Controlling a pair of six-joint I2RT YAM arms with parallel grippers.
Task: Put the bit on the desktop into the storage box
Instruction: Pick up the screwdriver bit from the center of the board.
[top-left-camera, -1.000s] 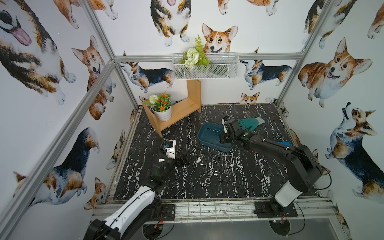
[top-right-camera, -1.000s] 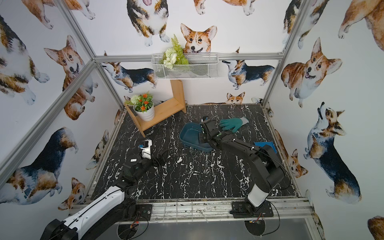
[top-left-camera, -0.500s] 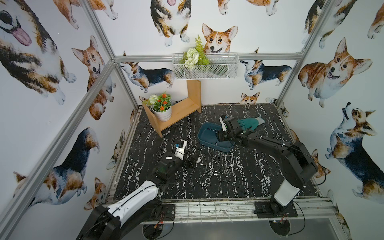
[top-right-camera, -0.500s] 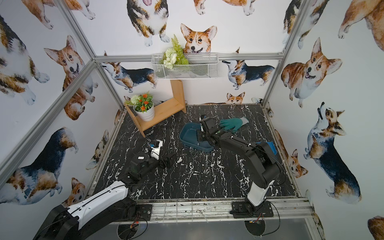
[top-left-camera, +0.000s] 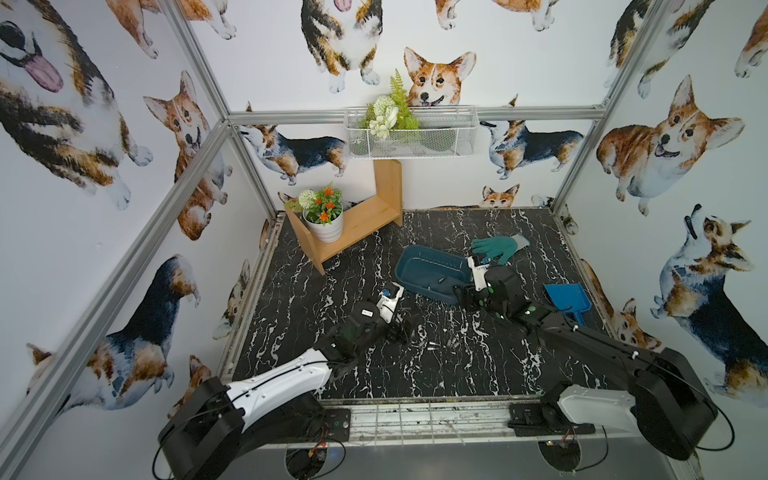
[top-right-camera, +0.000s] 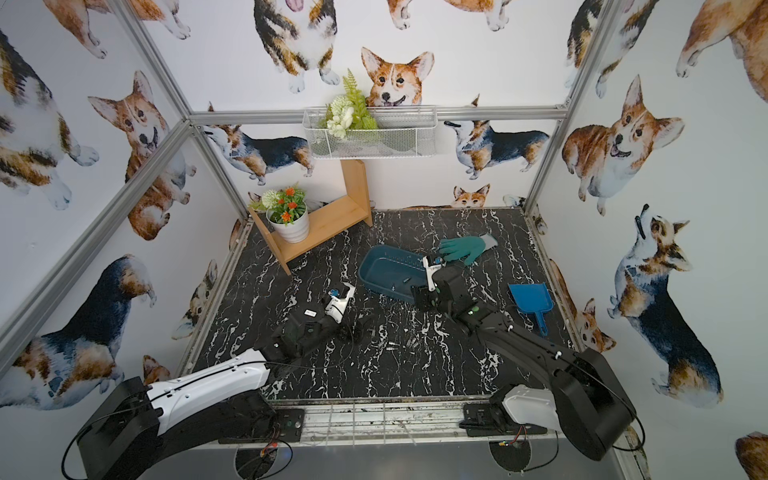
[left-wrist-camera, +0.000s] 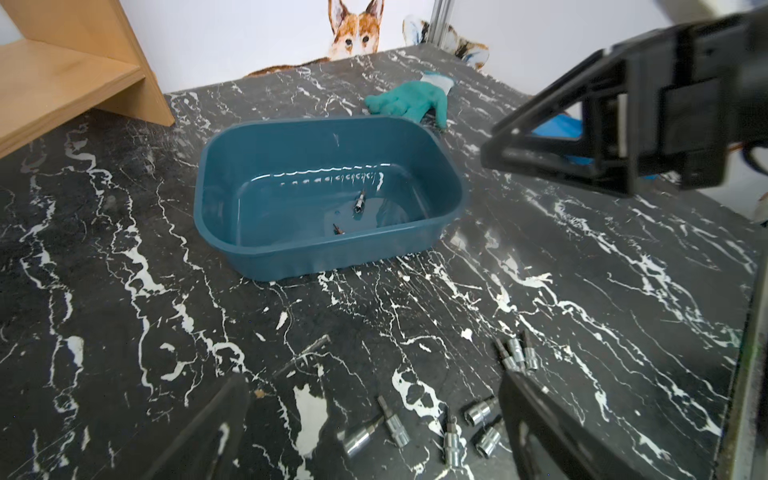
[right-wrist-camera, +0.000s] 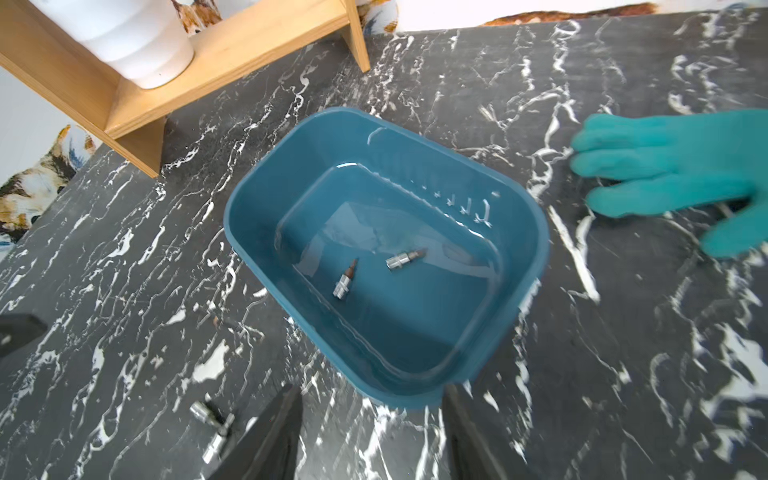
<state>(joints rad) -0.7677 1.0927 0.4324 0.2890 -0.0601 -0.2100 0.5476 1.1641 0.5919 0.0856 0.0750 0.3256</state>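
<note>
Right gripper (right-wrist-camera: 370, 392) hangs empty, jaws parted, over the storage box (right-wrist-camera: 253, 220); left gripper (left-wrist-camera: 372, 380), jaws wide, should straddle one bit (left-wrist-camera: 392, 422) at lower centre (never two).

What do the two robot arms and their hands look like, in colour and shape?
Both arms are black with white shells: the left arm on its long link, the right arm near its base. Thin black cables loop beside the joints. A white part sits on each wrist. The left hand and right hand each have two dark, flat fingers.
</note>
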